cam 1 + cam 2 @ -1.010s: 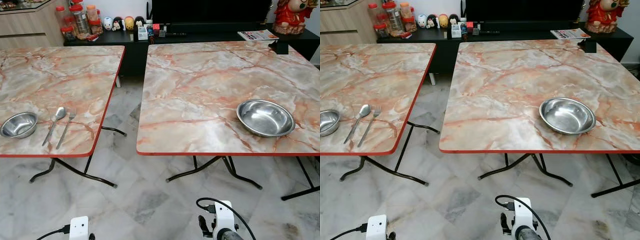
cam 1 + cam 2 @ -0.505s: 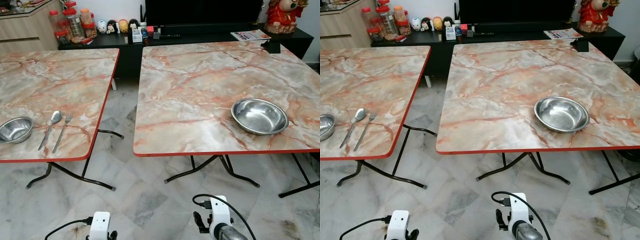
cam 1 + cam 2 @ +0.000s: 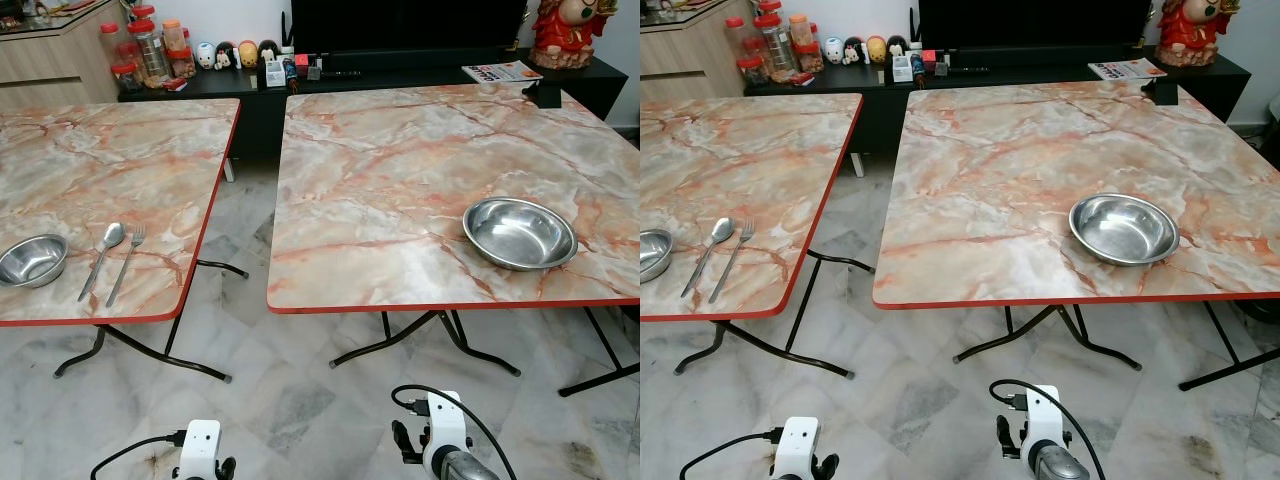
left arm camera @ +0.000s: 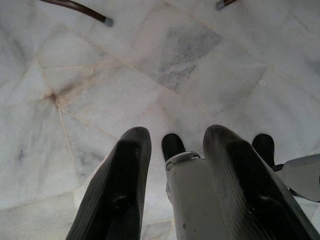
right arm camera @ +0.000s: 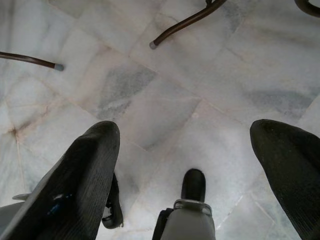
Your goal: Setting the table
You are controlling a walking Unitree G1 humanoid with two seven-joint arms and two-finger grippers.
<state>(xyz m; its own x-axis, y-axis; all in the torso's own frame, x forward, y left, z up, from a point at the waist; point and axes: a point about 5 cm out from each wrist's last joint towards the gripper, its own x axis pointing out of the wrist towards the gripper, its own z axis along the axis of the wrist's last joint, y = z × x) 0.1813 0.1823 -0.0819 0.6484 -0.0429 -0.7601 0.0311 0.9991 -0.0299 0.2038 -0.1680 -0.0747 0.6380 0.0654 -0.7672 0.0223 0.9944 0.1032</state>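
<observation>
On the right marble table [image 3: 400,160], a wide steel bowl [image 3: 520,232] sits near the front right edge. The left marble table [image 3: 110,160] carries a small steel bowl [image 3: 32,259] at its front left, with a spoon [image 3: 103,255] and a fork [image 3: 125,262] lying side by side just right of it. Both arms hang low over the tiled floor in front of the tables. My left gripper [image 4: 177,136] is open with nothing between its fingers, and my right gripper [image 5: 189,131] is spread wide open and also holds nothing.
A floor gap [image 3: 245,230] runs between the two tables, whose black folding legs [image 3: 150,345] splay out underneath. Behind them stands a black console [image 3: 400,70] with jars [image 3: 150,45], small figurines, a magazine [image 3: 503,71] and a red statue [image 3: 565,28]. A wooden cabinet [image 3: 50,60] is at back left.
The camera shifted a little a second ago. The bowls, spoon and fork lie where they were.
</observation>
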